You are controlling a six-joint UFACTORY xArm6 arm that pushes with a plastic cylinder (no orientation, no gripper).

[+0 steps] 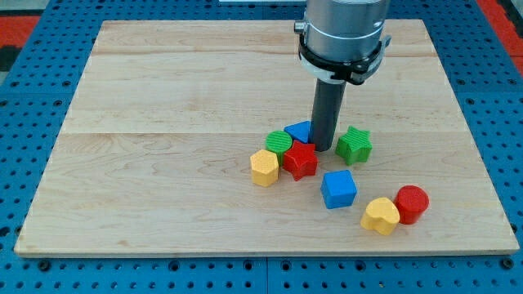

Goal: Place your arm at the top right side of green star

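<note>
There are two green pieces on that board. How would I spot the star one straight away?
Find the dark rod coming down onto the wooden board; my tip sits amid a cluster of blocks. The green star lies just to the tip's right in the view. Unlike the round green block on the left, it has points.
</note>
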